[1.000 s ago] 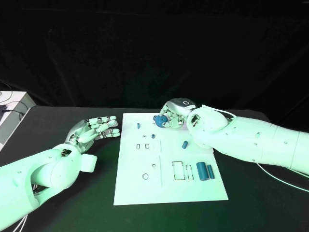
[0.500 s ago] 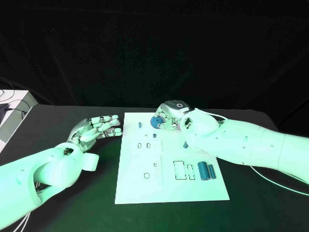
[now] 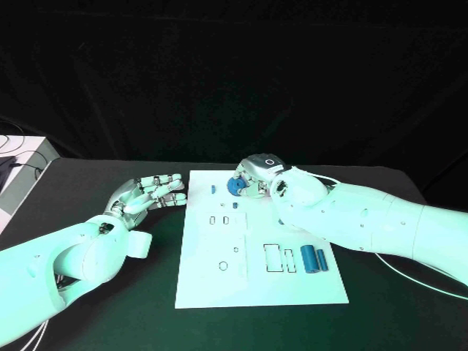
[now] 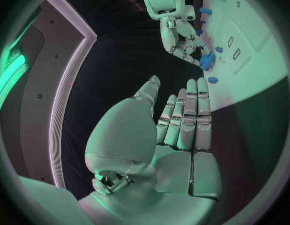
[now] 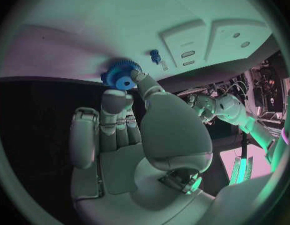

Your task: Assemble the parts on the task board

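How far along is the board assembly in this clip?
Early, by the look of it. Done: a small peg seems to stand near the board's far edge. In hand: the right hand holds a blue gear over the far edge; the left hand waits open beside the board. Left: two cylinders lie loose by the near slots, and several cutouts look unfilled.

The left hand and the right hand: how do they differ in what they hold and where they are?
The right hand holds a blue gear in its fingertips, whereas the left hand holds nothing, its fingers straight and slightly apart. The right hand is over the far edge of the task board; the left hand is beside the board, over the black table. Both are silver and many-fingered.
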